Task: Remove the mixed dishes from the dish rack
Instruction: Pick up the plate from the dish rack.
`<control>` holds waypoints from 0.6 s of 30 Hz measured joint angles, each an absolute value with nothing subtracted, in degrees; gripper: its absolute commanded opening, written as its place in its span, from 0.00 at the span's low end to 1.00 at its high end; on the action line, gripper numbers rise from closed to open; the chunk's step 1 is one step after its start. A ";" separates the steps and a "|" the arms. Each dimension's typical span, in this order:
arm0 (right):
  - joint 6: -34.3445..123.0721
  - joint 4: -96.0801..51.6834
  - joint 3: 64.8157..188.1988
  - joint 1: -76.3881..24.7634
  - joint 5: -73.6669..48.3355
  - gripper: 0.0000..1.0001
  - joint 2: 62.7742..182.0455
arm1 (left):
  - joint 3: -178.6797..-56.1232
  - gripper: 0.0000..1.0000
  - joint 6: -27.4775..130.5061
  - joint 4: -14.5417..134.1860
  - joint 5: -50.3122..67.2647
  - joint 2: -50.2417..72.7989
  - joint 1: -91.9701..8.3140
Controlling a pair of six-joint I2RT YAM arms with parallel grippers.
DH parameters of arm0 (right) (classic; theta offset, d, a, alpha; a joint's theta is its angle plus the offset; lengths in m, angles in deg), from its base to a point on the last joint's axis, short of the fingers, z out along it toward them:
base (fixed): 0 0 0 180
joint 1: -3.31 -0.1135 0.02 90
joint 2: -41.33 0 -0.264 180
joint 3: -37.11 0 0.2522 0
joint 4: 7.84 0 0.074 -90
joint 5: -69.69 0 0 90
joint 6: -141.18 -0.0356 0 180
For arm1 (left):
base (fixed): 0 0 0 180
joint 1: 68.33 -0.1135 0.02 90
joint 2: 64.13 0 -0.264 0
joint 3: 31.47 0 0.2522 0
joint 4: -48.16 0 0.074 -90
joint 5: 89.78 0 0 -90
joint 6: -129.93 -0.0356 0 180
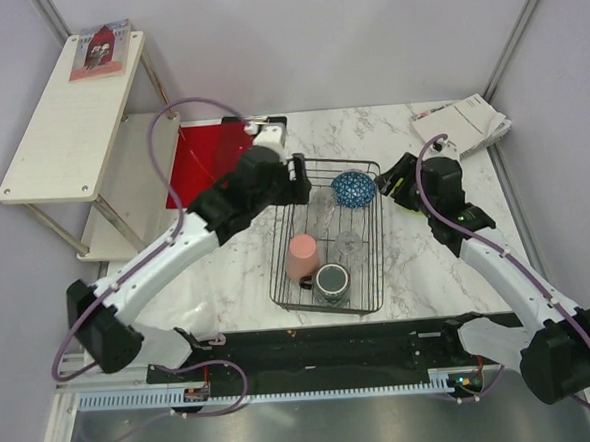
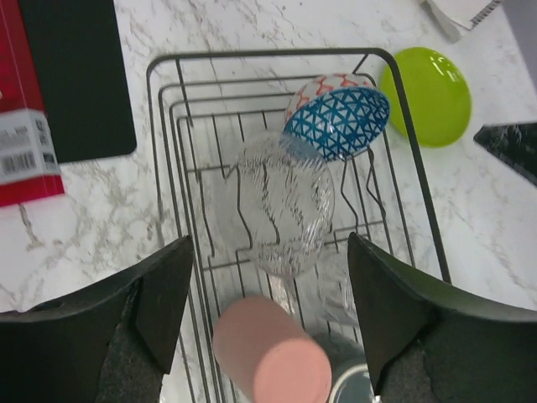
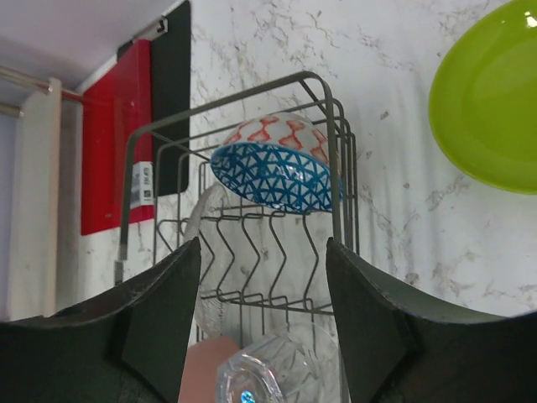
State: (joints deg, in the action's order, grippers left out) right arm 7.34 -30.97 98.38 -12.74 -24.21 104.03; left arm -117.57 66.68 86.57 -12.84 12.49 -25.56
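Note:
The black wire dish rack (image 1: pixel 381 236) stands mid-table. In it are a blue patterned bowl (image 1: pixel 354 188) on edge at the far end, a clear glass dish (image 2: pixel 281 206), a clear drinking glass (image 1: pixel 348 243), an upturned salmon-pink cup (image 1: pixel 301 257) and a dark grey mug (image 1: pixel 332 284). The lime-green plate (image 2: pixel 425 94) lies on the table right of the rack, also in the right wrist view (image 3: pixel 491 109). My left gripper (image 2: pixel 270 252) is open and empty above the rack's far left, over the glass dish. My right gripper (image 3: pixel 263 252) is open and empty beside the rack's far right corner, facing the bowl (image 3: pixel 277 164).
A red folder on a black clipboard (image 2: pixel 80 75) lies left of the rack's far end. A white shelf unit (image 1: pixel 73 114) stands at the far left. Papers (image 1: pixel 465 125) lie at the back right corner.

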 measured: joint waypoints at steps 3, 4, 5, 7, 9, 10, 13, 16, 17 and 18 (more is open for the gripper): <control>9.29 -33.31 98.38 -14.31 -26.46 0.69 103.28 | -128.58 0.79 61.04 88.97 -21.52 22.68 -19.88; 9.90 -34.09 98.29 -14.42 -27.68 0.69 102.26 | -131.36 0.79 59.11 89.85 -24.60 25.37 -18.13; 10.27 -34.66 98.23 -14.44 -28.56 0.68 101.21 | -133.06 0.79 57.67 90.33 -26.96 27.42 -16.82; 11.04 -35.82 98.16 -14.44 -30.61 0.68 98.19 | -136.52 0.78 54.50 91.75 -32.49 31.64 -13.72; 11.72 -36.30 98.18 -14.44 -32.16 0.69 95.37 | -138.57 0.77 51.88 92.80 -37.37 35.40 -11.40; 12.13 -36.72 98.31 -14.44 -32.86 0.69 94.10 | -139.36 0.77 50.81 93.28 -39.20 37.10 -10.48; 12.87 -37.44 99.08 -14.44 -33.78 0.69 92.97 | -141.28 0.77 48.19 94.35 -43.77 41.91 -8.54; 13.31 -38.29 99.25 -14.44 -33.93 0.69 92.97 | -142.83 0.76 46.26 95.12 -47.18 46.20 -7.53; 13.35 -38.57 99.25 -14.47 -33.93 0.69 92.97 | -142.99 0.76 46.00 95.20 -47.82 47.03 -7.47; 13.44 -38.86 99.25 -14.44 -33.93 0.69 92.99 | -143.10 0.75 45.76 95.42 -48.38 47.86 -7.42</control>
State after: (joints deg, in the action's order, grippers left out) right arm 13.44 -38.86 99.25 -14.44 -33.93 92.99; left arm -143.10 45.76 95.42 -48.38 47.86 -7.42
